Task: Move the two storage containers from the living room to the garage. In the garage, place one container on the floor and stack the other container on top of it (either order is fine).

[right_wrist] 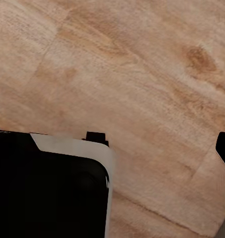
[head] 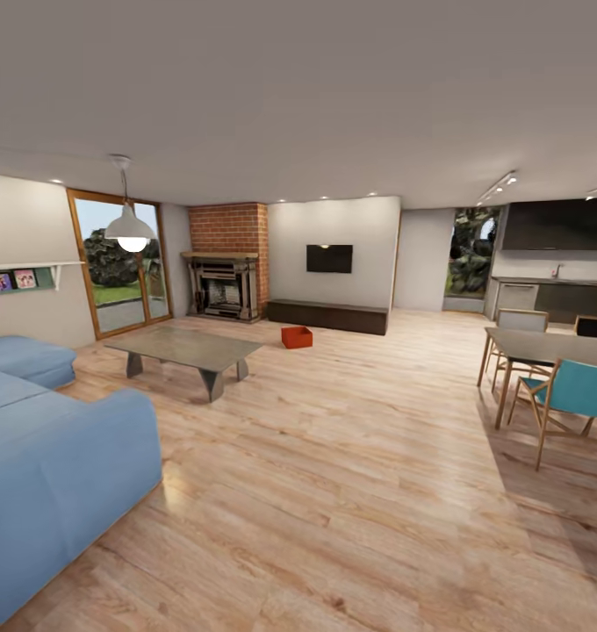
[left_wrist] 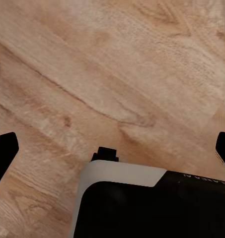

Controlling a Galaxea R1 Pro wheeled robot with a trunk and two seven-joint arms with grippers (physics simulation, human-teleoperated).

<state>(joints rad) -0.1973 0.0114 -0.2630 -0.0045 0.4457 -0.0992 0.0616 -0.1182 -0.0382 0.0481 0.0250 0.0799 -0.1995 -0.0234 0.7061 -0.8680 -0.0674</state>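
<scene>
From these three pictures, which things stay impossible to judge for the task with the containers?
- Head view: one orange-red rectangular bin stands far off on the light wood plank floor, too small to see its inside. A second bin cannot be made out.
- Left wrist view: dark fingers are cut off by the picture's edges, but they are seen to be open.
- Right wrist view: one dark finger is cut off at the edge; this hand is open too.

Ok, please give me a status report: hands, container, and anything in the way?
Left hand open, empty, over wood floor. Right hand: open, empty. One orange-red container on the floor near the dark bench, far ahead. Coffee table left of the path; planks between look open.
</scene>
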